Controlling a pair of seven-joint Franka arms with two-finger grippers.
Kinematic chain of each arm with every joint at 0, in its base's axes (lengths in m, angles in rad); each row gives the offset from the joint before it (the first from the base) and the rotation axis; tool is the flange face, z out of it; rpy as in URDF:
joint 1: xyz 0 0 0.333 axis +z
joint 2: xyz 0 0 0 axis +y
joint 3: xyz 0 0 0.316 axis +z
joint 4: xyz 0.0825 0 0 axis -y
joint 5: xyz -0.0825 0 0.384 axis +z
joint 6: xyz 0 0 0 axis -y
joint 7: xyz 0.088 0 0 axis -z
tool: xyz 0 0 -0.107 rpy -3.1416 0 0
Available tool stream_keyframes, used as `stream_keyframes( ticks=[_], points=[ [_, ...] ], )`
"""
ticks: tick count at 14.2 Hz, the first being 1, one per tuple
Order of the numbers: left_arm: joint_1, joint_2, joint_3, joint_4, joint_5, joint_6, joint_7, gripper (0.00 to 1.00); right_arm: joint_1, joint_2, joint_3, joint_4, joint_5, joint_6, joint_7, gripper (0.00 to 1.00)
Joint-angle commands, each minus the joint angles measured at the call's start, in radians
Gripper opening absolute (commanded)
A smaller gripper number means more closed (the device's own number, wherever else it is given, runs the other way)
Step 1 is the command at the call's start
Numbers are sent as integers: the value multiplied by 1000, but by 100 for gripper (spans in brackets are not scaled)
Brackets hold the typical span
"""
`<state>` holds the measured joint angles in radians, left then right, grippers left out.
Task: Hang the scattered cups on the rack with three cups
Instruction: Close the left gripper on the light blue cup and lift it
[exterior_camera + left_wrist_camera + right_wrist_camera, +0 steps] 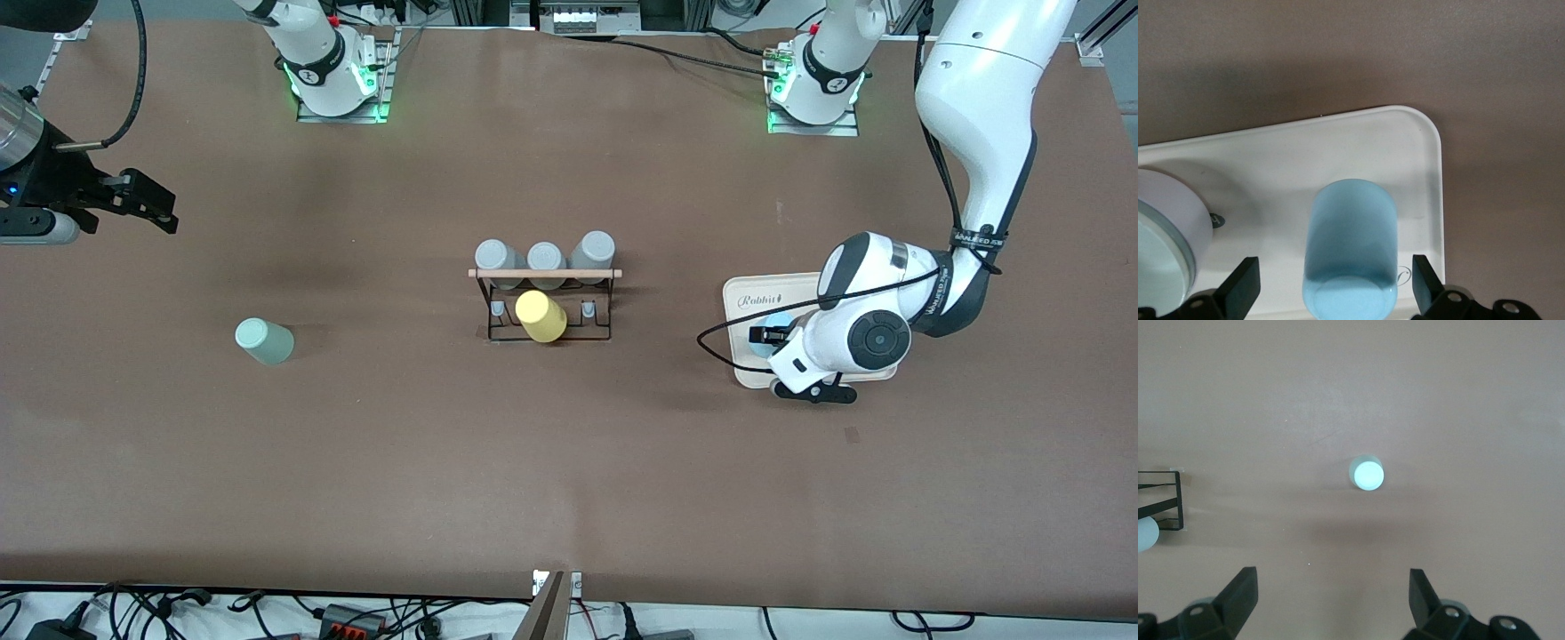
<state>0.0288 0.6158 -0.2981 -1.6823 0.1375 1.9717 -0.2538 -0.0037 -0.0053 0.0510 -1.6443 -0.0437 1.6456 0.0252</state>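
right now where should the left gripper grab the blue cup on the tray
Across the blue cup's round side wall, coming straight down. It stands on the cream tray with its smooth handleless sides bare, and the left gripper is open with one finger on each side of it.

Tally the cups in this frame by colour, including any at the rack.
Grey handleless tumblers on the black wire rack: 3
Yellow handleless tumbler at the rack: 1
Pale mint-green tumbler on the brown table: 1
Pale sky-blue tumbler on the cream rectangular tray: 1
Total: 6
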Motion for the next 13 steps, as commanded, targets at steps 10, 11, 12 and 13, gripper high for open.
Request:
stream_keyframes(
  ticks=[10, 11, 12, 13],
  points=[
    [-4, -2, -10, -34, 5, 12, -107, 20, 1, 10, -2, 20, -2, -9, 12, 100],
    [0, -4, -12, -34, 5, 12, -107, 5, 1, 10, 0, 20, -2, -9, 12, 100],
    [3, -8, -12, -33, 5, 12, -104, 1, 1, 10, 0, 20, -2, -10, 10, 100],
    [3, -10, -13, -30, 4, 10, -101, 0, 2, 10, 0, 20, -2, -10, 12, 100]
  ],
)
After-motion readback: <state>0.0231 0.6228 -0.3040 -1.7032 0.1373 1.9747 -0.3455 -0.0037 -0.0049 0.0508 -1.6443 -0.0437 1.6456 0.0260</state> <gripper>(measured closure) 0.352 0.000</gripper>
